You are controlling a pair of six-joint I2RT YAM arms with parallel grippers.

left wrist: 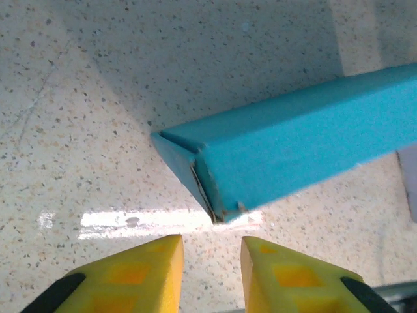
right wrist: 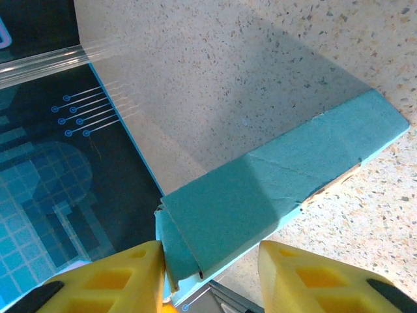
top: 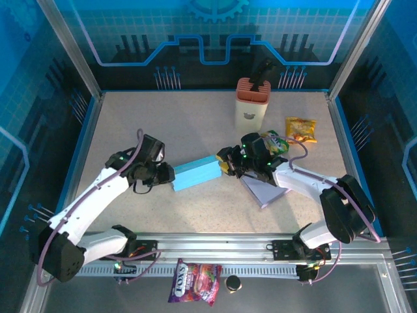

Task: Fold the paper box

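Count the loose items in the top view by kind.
Blue paper box: 1
Lavender sheet: 1
Snack packets: 3 (yellow packet, green packet, Fox's bag)
Utensil holder: 1
Small black cap: 1
Total: 7

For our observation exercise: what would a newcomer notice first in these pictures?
A blue box lies in the middle, with the left tool at one end and the right tool at the other. Behind it stands an orange-topped container; a yellow snack packet lies beside it.
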